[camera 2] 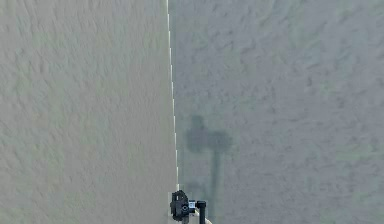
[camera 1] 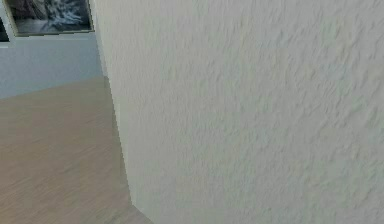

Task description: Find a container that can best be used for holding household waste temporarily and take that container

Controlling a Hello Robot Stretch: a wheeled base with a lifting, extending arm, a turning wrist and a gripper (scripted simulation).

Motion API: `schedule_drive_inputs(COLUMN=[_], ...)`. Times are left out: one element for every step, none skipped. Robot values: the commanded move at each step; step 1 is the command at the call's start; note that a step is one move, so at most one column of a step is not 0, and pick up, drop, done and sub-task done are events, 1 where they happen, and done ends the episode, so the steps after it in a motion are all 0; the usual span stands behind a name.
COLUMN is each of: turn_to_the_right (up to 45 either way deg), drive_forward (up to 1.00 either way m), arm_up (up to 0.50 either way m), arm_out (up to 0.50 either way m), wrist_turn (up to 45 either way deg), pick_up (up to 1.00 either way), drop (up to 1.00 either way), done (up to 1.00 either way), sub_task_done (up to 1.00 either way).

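No waste container can be made out. In the arm side view my gripper (camera 2: pixel 181 206) pokes up from the bottom edge just left of the middle, a small dark body with white squares beside it. Only bare textured wall lies behind its far end, and it holds nothing.
A rough off-white wall (camera 1: pixel 250 110) stands very close ahead, its corner edge (camera 1: pixel 117 120) running down the forward view's left. Left of that corner lie wooden floor (camera 1: pixel 55 150), a pale far wall (camera 1: pixel 50 65) and a framed picture (camera 1: pixel 50 15). A vertical wall corner (camera 2: pixel 172 90) faces the arm side.
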Motion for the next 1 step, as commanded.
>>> schedule_drive_inputs(turn_to_the_right=[0.0], drive_forward=[0.00], arm_up=[0.00], arm_out=[0.00], wrist_turn=[45.0], pick_up=[0.00], drop=[0.00], done=[0.00], sub_task_done=[0.00])
